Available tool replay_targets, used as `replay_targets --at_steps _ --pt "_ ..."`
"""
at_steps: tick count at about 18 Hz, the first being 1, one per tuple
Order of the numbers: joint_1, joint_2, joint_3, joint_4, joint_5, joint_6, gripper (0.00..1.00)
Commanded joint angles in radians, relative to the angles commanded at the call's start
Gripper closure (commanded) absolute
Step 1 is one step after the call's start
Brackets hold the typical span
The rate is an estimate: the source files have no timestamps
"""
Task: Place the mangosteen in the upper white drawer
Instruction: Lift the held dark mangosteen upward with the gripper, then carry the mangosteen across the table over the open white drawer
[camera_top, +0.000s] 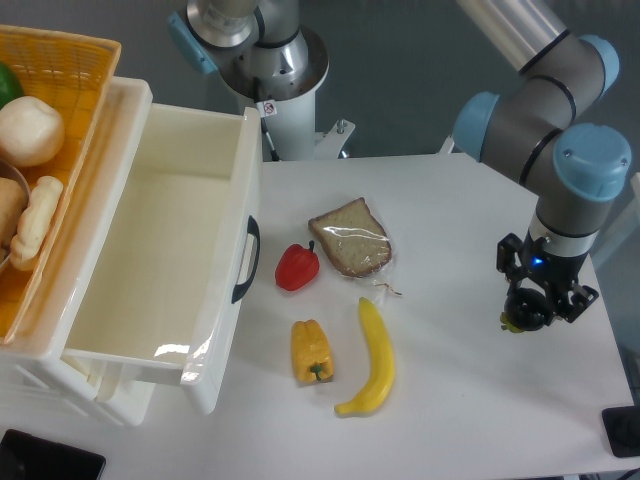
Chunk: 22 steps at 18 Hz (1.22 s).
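Observation:
At the right side of the table, my gripper (532, 306) points straight down and is shut on the mangosteen (522, 312). The fruit is a small dark round shape between the fingers, with a bit of yellow-green cap showing at its lower left. I cannot tell whether it touches the tabletop. The upper white drawer (226, 150) stands pulled open at the left, deep and glossy, with its curved dark handle (245, 259) facing the table's middle. Nothing lies inside it. The gripper is far to the right of the drawer.
An orange wicker basket (75, 60) with food sits on top of the drawer unit at the far left. Between drawer and gripper lie a red pepper (297, 267), wrapped bread (350, 238), a yellow pepper (311, 350) and a banana (374, 360). The robot base (290, 90) stands behind.

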Motion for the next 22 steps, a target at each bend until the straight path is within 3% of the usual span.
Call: replay_targets --at_steps 4,7,12,16,22 --pt "-0.011 0.006 -0.003 -0.009 0.002 -0.012 0.79" --pt "-0.028 0.043 -0.012 -0.02 -0.023 -0.112 0.81" --pt "-0.04 0.187 -0.103 -0.02 -0.156 -0.185 0.81" --pt "-0.064 0.291 -0.144 -0.021 -0.273 -0.394 0.83" --pt "-0.166 0.373 -0.166 -0.021 -0.324 -0.532 0.83"
